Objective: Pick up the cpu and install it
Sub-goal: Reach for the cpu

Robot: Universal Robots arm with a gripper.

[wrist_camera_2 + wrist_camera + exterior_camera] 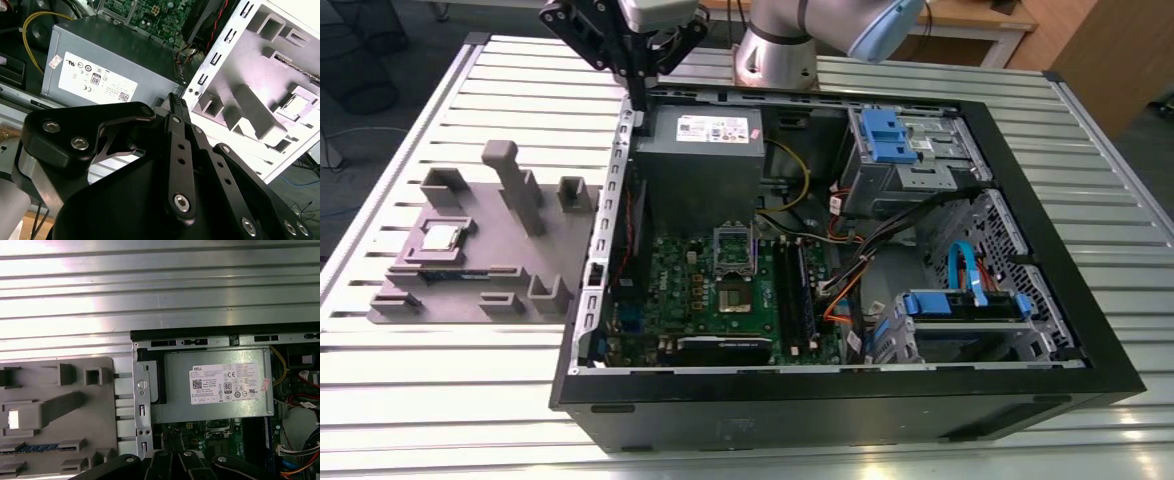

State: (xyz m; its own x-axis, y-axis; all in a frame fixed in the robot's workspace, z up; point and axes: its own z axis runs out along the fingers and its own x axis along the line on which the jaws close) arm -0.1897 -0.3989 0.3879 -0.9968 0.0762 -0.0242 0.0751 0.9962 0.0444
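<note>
In the exterior view the gripper hangs high over the computer case's side wall, just beside the power supply, fingers drawn narrow with nothing between them. The cpu lies flat in a recess of the grey fixture on the slatted table, well apart from the gripper and outside the case; the CPU socket on the motherboard looks unfilled. In the second wrist view the fingertips meet above the case edge, with the fixture's upright posts beyond. In the first wrist view the chip shows as a bright square off to one side. As I judge it, closed fingers would press on the lid rather than straddle it, and those posts or the case wall could snag the arm on a low path.
</note>
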